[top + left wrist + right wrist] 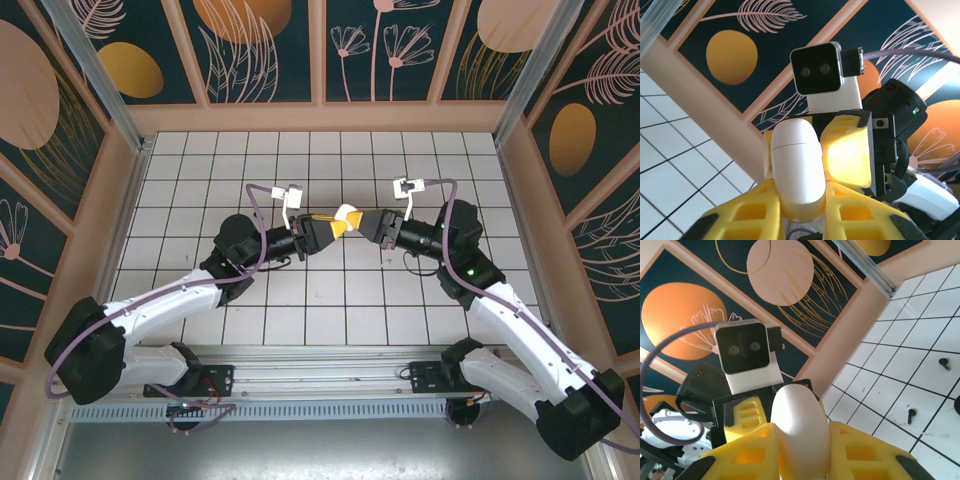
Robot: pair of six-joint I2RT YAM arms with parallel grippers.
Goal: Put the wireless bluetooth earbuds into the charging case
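The white charging case [348,218] hangs in mid-air over the middle of the tiled floor, lid closed, its seam visible in the left wrist view [795,165]. My left gripper [335,228] [799,192] is shut on one end of it. From the opposite side my right gripper [365,222] [801,440] is shut on the other end of the case [800,425], so the yellow fingers [847,150] of both meet around it. Two black earbuds [943,363] [911,415] with short stems lie on the white tiles, well below and apart from the grippers.
Patterned walls with a tan base enclose the tiled floor [200,180]. The arms arch inward from the near edge, and each one's wrist camera [822,67] [745,352] faces the other at close range. A dark object [958,405] is cut off by the frame's right edge.
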